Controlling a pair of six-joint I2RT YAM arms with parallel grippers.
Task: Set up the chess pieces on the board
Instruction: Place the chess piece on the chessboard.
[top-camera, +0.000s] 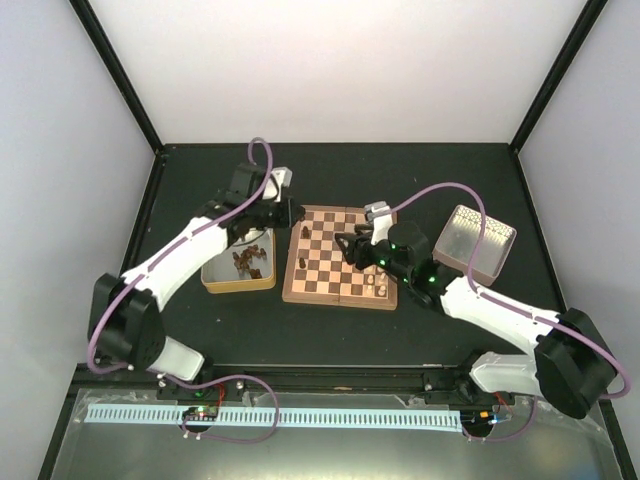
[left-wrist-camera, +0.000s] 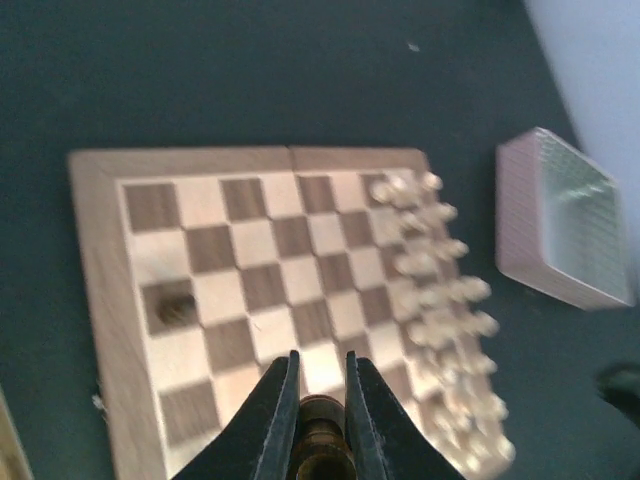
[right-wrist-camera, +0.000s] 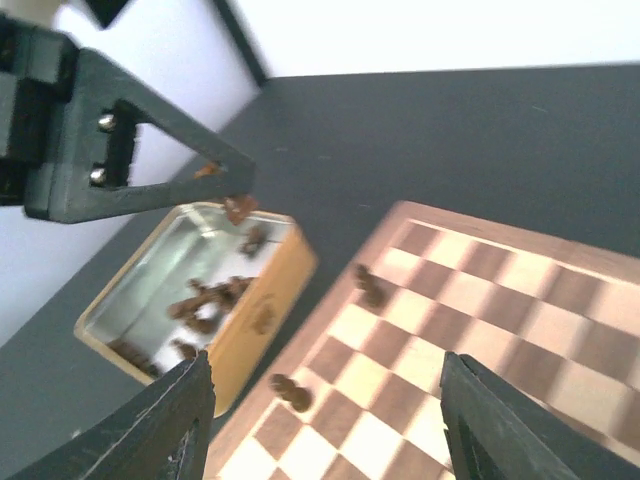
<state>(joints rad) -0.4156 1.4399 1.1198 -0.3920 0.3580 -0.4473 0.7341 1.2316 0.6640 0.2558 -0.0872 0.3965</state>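
The board (top-camera: 325, 270) lies mid-table. My left gripper (top-camera: 296, 212) hovers above the board's left edge, shut on a dark brown piece (left-wrist-camera: 322, 440) that shows between its fingers. The right wrist view shows that same gripper and its piece (right-wrist-camera: 238, 207) hanging over the tin. Two dark pieces (right-wrist-camera: 370, 285) (right-wrist-camera: 290, 392) stand on the board's left column. Cream pieces (left-wrist-camera: 440, 300) fill the two rows on the right side. My right gripper (right-wrist-camera: 325, 365) is open and empty above the board's middle (top-camera: 346, 246).
A yellowish tin (top-camera: 238, 268) holding several loose dark pieces (right-wrist-camera: 205, 298) sits just left of the board. A silvery perforated tray (top-camera: 475, 240) stands to the right of the board. Black frame posts rise at the back corners.
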